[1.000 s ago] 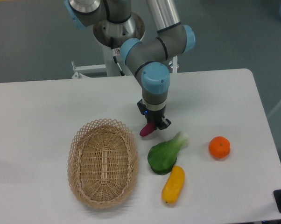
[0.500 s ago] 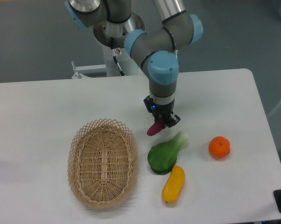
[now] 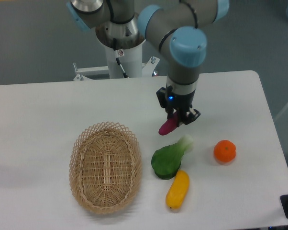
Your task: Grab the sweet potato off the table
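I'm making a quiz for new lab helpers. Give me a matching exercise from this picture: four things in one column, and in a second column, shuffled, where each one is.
Things:
1. sweet potato
2. basket
3. orange
4. yellow vegetable

Places:
A. nearest the table's front edge, just below the leafy green
B. held in the jaws of the gripper, tilted
C. on the left side of the table, empty
D. on the table, right of the leafy green

Pairs: 1-B, 2-C, 3-D, 4-A
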Tool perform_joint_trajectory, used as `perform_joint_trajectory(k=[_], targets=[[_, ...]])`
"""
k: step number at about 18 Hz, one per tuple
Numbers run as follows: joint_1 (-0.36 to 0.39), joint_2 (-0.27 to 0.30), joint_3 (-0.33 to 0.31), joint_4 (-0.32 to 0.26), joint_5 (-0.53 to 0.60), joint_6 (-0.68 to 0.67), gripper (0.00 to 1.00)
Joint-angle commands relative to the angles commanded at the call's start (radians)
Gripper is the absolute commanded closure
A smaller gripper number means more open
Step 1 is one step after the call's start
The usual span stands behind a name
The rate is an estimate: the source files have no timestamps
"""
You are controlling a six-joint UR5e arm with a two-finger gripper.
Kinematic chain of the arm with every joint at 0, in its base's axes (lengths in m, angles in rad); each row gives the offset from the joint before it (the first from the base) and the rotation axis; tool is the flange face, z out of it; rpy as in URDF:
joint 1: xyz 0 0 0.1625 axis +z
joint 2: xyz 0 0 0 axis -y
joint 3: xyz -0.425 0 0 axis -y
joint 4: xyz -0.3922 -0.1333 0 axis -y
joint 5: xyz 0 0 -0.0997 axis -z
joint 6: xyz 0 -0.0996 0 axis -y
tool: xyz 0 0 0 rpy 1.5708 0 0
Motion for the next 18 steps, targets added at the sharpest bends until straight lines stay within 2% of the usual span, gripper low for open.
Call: perform_joint_trajectory(k=[4, 18], targets=[[0.023, 0.0, 0.051, -0.031, -0.037, 0.0, 0.6], [0.025, 0.0, 0.051, -0.022, -0.038, -0.003, 0.59]])
